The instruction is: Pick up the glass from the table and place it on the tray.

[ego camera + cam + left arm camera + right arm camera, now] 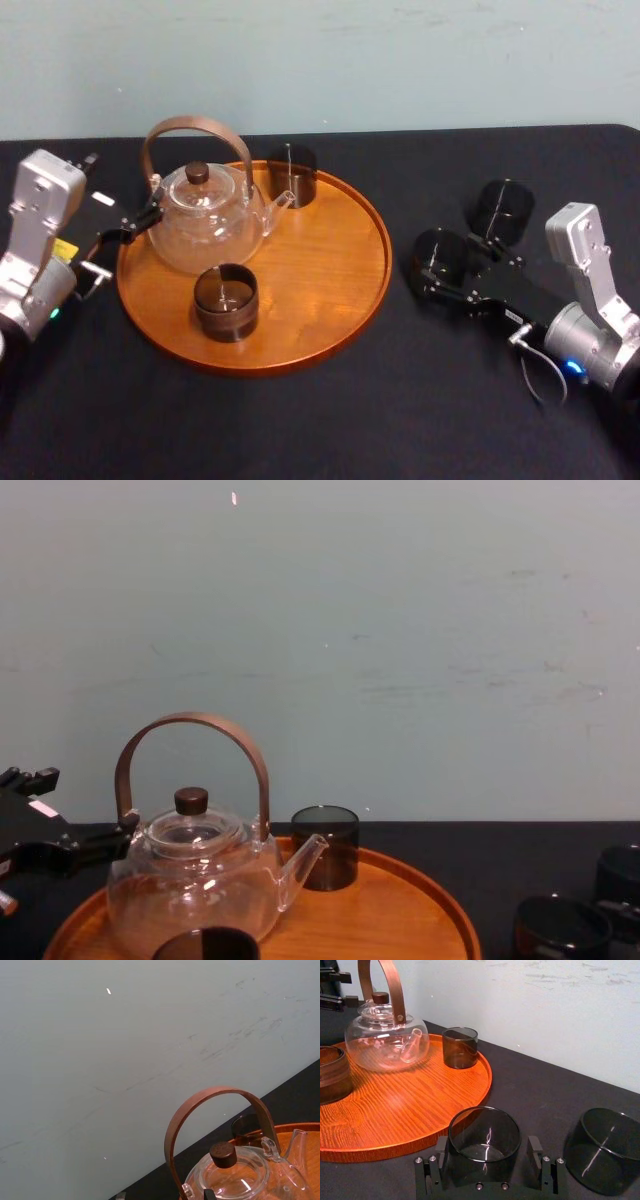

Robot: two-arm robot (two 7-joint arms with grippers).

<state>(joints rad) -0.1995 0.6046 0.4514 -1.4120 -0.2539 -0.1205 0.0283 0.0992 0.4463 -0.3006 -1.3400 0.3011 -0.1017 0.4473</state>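
Short dark glass [438, 258]: upright on the black table [330, 420], open mouth up, sides straight up and down. Just beside the right rim of the orange tray [365, 300], not on it. Right gripper [487, 1157] down low by the table, spread wide, one finger on each side of that glass. Hard to tell if touching. Second glass [503, 208] close behind. On the tray, a clear teapot [210, 215], a front cup [226, 300] and a back cup [292, 175]. Left gripper [135, 225] by the tray's left rim, near the teapot.
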